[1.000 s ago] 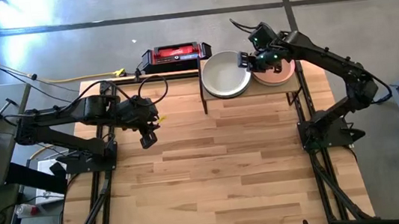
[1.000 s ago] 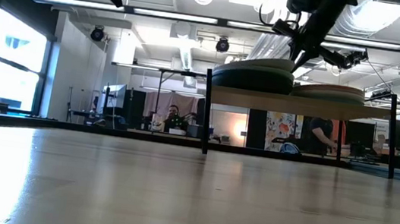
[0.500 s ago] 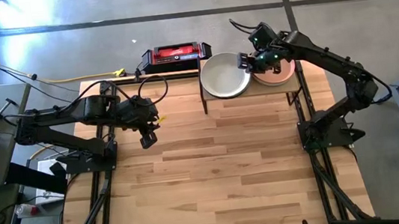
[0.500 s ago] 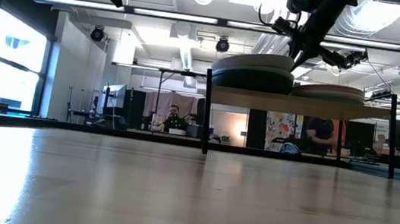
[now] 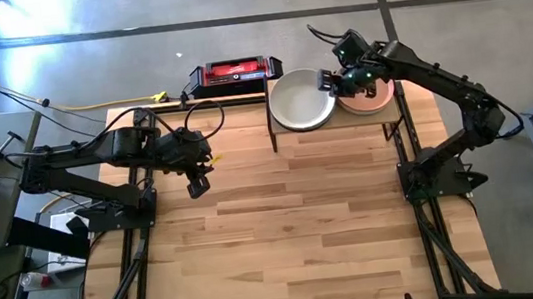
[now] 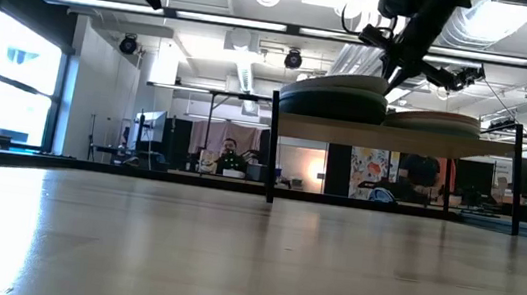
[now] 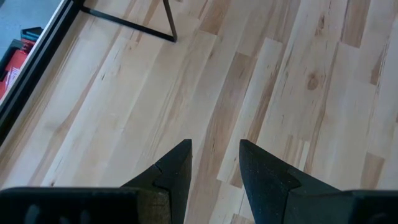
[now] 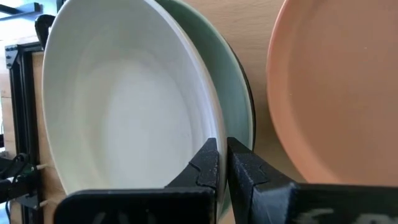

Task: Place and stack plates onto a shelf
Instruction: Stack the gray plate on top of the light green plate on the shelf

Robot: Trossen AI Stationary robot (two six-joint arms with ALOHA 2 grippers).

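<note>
On the light-wood plank counter, at about 9 o'clock in the high view, the left end effector waits above bare boards, fingers apart and empty, well away from the work.

At 12 o'clock stands the small raised light-wood shelf on thin black metal posts. It carries two stacks side by side. The left stack is topped by the round, shallow, matte off-white plate, with a light green plate and a dark one visible beneath its rim. Just beside it, toward 1 o'clock, lies the round matte salmon plate on its own stack.

The right end effector is clamped on the off-white plate's rim, between the two stacks.

Risks, as judged:
- The off-white plate appears to sit off-centre over the green one; released so, it could slide or tip.
- The pinched rim lies close to the salmon plate; a sideways withdrawal could nudge that stack.
- Lifting away before the fingers part would drag the plate off the shelf.
</note>
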